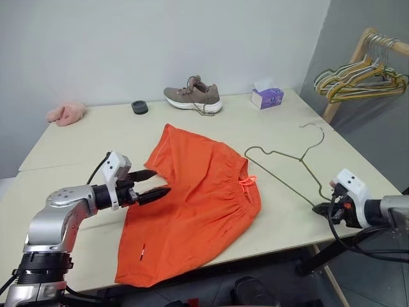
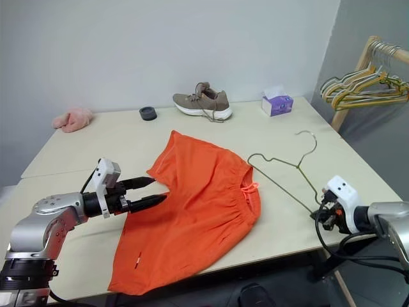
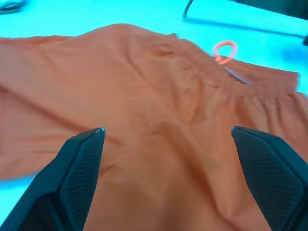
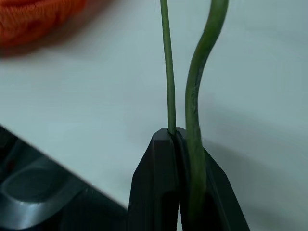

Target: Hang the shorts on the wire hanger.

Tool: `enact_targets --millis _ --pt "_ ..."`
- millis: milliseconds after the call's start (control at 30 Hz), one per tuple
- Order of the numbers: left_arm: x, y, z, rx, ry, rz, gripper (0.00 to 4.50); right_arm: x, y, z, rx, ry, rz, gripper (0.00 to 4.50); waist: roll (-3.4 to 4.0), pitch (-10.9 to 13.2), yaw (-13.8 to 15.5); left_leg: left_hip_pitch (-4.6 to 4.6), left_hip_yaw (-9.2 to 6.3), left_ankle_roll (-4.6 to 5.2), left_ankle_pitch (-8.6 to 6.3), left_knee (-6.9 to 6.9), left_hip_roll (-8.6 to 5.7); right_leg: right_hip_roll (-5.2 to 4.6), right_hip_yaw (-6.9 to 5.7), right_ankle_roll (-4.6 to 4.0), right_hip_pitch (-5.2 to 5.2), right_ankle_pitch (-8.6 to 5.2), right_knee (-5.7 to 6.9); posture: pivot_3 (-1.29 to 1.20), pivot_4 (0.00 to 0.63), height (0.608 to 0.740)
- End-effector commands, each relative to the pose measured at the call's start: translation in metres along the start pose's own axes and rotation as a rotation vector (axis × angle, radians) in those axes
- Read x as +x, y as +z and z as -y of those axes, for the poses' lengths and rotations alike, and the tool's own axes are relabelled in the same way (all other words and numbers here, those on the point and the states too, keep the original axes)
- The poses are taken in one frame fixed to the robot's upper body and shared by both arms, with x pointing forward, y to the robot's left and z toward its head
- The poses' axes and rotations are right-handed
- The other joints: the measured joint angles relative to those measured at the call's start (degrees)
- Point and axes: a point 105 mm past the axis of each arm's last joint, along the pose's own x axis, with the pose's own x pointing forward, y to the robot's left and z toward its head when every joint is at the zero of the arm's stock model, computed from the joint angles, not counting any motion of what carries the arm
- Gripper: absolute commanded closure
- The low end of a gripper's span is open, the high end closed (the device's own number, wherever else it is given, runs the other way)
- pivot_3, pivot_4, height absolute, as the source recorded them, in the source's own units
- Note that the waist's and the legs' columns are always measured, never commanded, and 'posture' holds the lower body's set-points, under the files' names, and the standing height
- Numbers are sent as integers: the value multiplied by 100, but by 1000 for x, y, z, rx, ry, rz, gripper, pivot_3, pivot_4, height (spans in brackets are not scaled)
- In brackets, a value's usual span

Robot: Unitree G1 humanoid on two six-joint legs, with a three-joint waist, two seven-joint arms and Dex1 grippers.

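The right gripper [image 4: 179, 137] is closed on the wire hanger [image 1: 281, 167], clamping the wire at the hanger's near corner, close to the front right edge of the table [image 1: 77, 137]. In the right wrist view, the two black fingers are pressed together with one thin strand of wire emerging from between the tips and a second, thicker-looking strand running alongside them. From this grip point, the hanger extends away across the tabletop, with its triangular frame lying just beside the waistband of the shorts [image 1: 192, 204] and its curved hook pointing toward the far right side of the table.

The left gripper [image 1: 153, 183] is open, with its fingers spread wide and holding nothing. It hovers at the left edge of the shorts, pointing toward them. The orange shorts lie spread flat on the middle of the table, with an orange drawstring loop [image 3: 225, 50] at the waistband.

Along the far edge of the table rest a pink cloth [image 1: 66, 113], a small dark round object [image 1: 139, 107], a brown shoe [image 1: 193, 96] and a purple tissue box [image 1: 266, 97]. A wooden rack [image 1: 350, 69] beyond the right side carries a bunch of hangers [image 1: 361, 80].
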Motion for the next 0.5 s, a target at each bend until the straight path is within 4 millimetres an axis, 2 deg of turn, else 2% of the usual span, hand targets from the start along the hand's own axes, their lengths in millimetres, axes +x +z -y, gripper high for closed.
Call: enact_targets --millis 33,233,400,500 --pt "4 14 11 52 -75 21 52 -2 7 -6 -24 2 11 4500 2 0 -46 0 3 0 0 0 0 7 2 0 0 0 -1 -379 0 740" --pt "-4 9 29 106 -202 -49 52 9 10 -2 62 13 -7 4500 0 -4 -182 6 11 1 1 0 4 22 13 0 2 0 -10 -362 0 740" --pt "-9 2 27 142 -187 -90 52 10 14 -5 69 56 -17 4500 1 -4 -208 4 10 1 0 -7 7 22 14 -1 2 -1 -18 -357 0 740" --pt "-13 -10 29 158 -186 -143 52 14 21 -12 39 102 -20 4500 2 -4 -233 4 14 1 0 -7 7 21 18 -1 1 -1 -20 -347 0 740"
